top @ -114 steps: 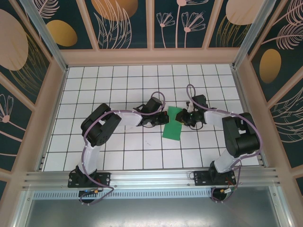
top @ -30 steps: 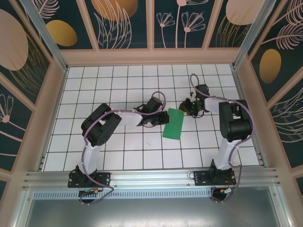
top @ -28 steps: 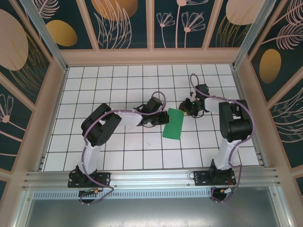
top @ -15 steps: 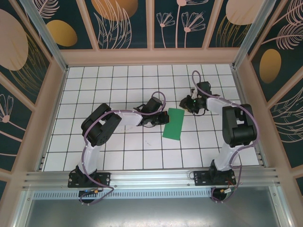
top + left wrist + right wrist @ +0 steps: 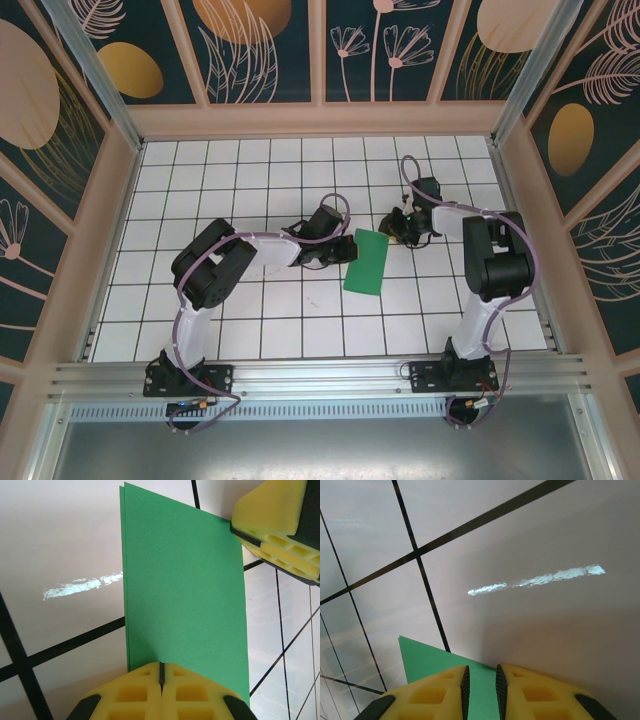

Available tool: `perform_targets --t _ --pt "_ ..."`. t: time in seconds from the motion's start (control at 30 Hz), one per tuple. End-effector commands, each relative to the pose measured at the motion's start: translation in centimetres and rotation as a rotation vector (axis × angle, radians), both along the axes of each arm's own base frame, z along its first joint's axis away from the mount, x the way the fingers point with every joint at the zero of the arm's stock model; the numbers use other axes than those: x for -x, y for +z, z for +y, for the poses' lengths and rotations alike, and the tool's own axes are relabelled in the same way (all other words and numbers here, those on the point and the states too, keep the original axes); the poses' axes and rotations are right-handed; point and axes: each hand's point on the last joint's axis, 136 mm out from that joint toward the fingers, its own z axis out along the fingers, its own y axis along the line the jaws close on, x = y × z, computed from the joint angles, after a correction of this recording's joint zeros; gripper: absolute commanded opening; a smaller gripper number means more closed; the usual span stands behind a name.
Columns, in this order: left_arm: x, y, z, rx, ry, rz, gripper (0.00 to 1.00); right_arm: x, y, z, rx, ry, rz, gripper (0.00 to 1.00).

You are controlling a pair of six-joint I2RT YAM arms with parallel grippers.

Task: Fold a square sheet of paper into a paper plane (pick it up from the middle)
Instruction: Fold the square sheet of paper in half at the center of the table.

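The square sheet of paper [image 5: 366, 262] lies folded in half as a green rectangle on the white tiles, its two layers showing along the edge in the left wrist view [image 5: 185, 590]. My left gripper [image 5: 345, 250] is shut, its yellow tips [image 5: 161, 666] resting on the paper's left long edge with nothing between them. My right gripper [image 5: 393, 232] hovers low at the paper's far right corner. Its jaws stand a narrow gap apart [image 5: 480, 690], and the green corner [image 5: 427, 660] shows under them. One right finger [image 5: 280, 525] appears in the left wrist view.
The tiled floor [image 5: 300, 310] spreads out around the paper. Wooden walls [image 5: 320, 120] and metal posts fence it in on three sides. An aluminium rail [image 5: 320, 375] with both arm bases runs along the near edge.
Half a second ago the right gripper had drawn back up and away from the paper; it is now back at the far right corner. The left gripper and the paper have not moved.
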Motion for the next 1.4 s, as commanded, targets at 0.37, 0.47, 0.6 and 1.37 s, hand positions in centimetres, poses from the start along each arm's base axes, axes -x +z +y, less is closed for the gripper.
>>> perform_targets --t 0.37,0.47,0.6,1.37 --pt "2.8 -5.8 3.6 -0.191 0.005 0.118 0.00 2.6 2.7 1.6 -0.130 0.022 -0.047 0.27" --pt "2.8 -5.8 3.6 -0.192 0.005 0.119 0.00 2.4 1.4 1.5 -0.109 0.020 -0.021 0.27" --pt "2.9 -5.6 3.8 -0.193 0.009 0.117 0.00 4.0 -2.0 -0.3 -0.002 -0.016 0.053 0.27" --pt "1.4 4.4 -1.4 0.118 -0.068 0.021 0.04 4.6 -2.1 -0.3 0.005 0.003 0.055 0.27"
